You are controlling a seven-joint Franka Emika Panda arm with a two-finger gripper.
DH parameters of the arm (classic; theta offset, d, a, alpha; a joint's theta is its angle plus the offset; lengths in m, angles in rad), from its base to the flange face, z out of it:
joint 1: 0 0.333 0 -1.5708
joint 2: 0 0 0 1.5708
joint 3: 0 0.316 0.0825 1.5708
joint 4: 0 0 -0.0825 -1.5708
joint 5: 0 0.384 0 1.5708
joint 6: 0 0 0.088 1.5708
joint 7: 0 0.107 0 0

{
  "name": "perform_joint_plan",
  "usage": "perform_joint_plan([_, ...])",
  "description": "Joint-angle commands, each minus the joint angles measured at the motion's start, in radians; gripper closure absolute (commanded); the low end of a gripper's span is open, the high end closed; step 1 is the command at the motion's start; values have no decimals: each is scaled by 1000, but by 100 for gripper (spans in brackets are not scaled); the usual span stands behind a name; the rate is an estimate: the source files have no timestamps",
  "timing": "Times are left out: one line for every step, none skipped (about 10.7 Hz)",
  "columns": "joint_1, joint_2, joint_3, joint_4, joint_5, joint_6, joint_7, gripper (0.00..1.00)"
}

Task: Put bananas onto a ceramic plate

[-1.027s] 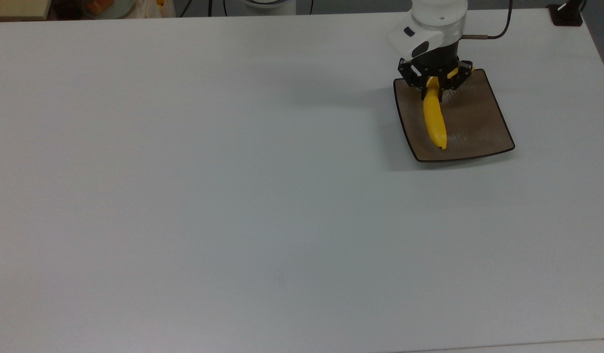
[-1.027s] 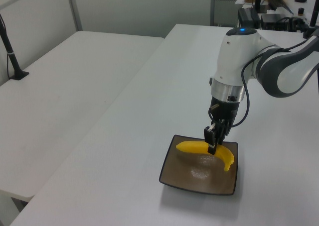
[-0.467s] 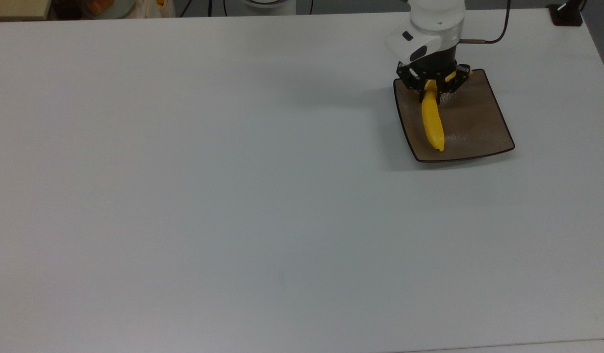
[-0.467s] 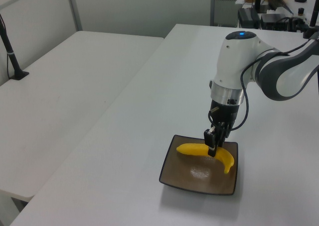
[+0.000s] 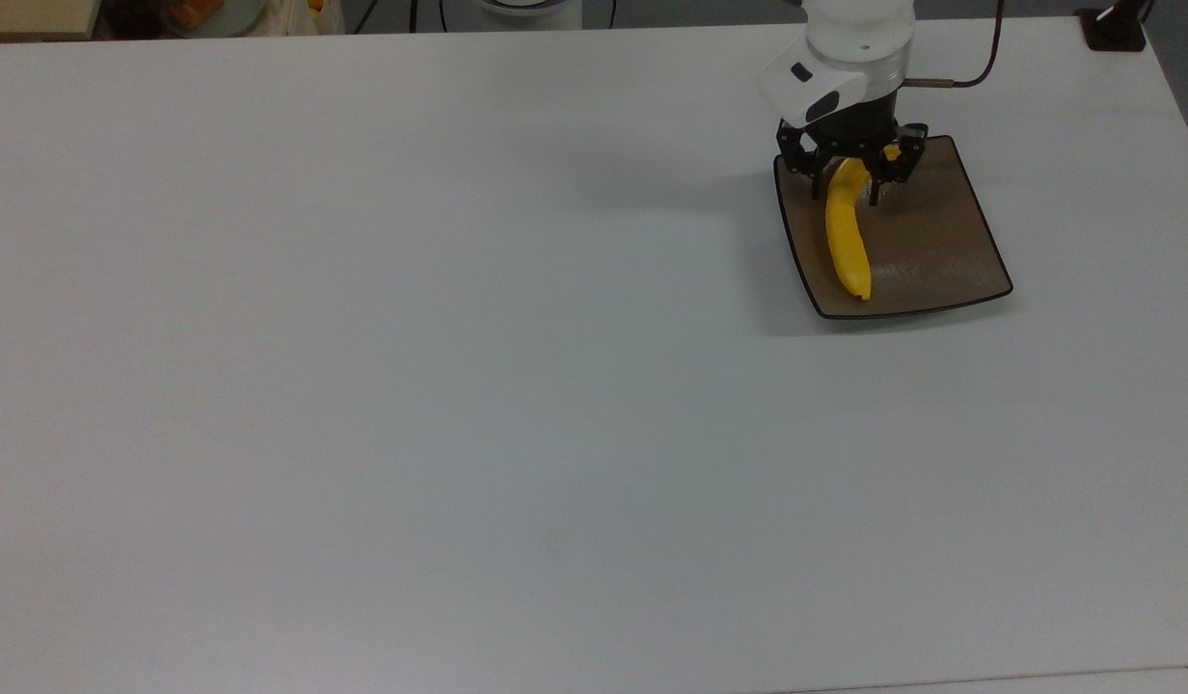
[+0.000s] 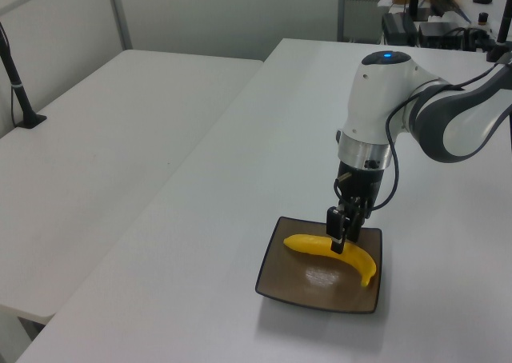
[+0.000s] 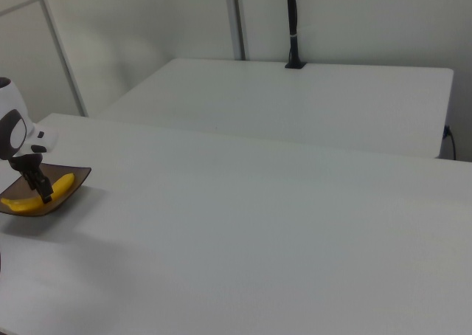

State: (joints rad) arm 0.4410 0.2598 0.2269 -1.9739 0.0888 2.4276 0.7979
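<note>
A wide white table point(image 5: 411, 386) stretches bare across the top view, from its left edge to the far right, where the ceramic plate point(image 5: 931, 241) sits near the table's upper right corner. The plate is square, glossy brown, with a thin dark rim. The banana point(image 5: 845, 236), bright yellow and curved, lies flat on the plate's left half in the top view, running from the plate's far edge toward its near edge. My tool point(image 5: 850, 181) hangs straight down over the banana's far end, its two black fingers spread apart, one on each side of the fruit and not pinching it. In the left view the plate point(image 6: 284, 277) rests near the table's front edge, the banana point(image 6: 332, 249) lies across it, and my tool point(image 6: 338, 235) stands upright just above the banana's middle, below my white arm point(image 6: 384, 99). In the right view the plate point(image 7: 70, 191) and banana point(image 7: 26, 199) sit at the right view's far left, with my tool point(image 7: 40, 187) over them.
</note>
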Motion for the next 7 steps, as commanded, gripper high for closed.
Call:
perform_joint_plan([-1,-20,2,26,-21,-27,30,0])
perform_joint_plan([-4,-34,2,45,-23,-69,29,0])
perform_joint_plan([-10,-57,2,76,-44,-150,29,0])
perform_joint_plan([-13,-86,0,113,-81,-259,29,0])
perform_joint_plan([-16,-115,-9,156,-98,-357,27,0])
perform_joint_plan([-39,-144,-15,197,-118,-443,17,0])
perform_joint_plan([-50,-178,-23,229,-148,-529,-17,0])
